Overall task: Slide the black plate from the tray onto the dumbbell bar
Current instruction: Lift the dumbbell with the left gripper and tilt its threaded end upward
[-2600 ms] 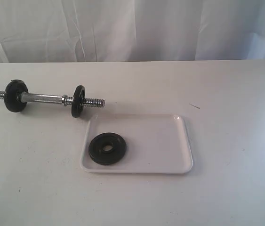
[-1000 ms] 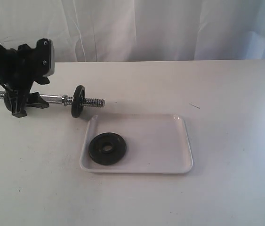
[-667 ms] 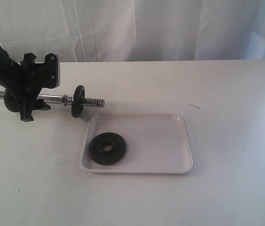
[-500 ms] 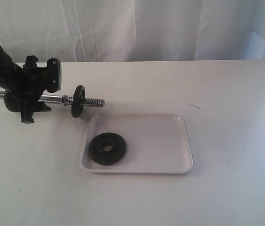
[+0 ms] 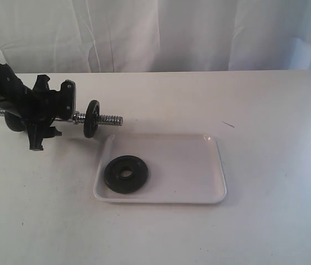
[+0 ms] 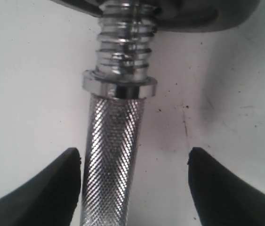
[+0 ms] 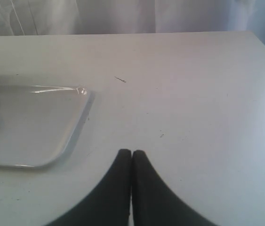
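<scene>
Left jaws spread astride dumbbell bar (image 6: 113,165), maybe touching; right jaws together; black plate (image 5: 125,174) near tray (image 5: 188,165) edge

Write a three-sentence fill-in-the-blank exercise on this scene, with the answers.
The black plate lies flat in the tray, toward its ____ end in the exterior view. The left pincer, straddling the dumbbell bar, is ____ (open/shut). The right pincer is ____ (open/shut), holding nothing.
Missing: left; open; shut.
</scene>
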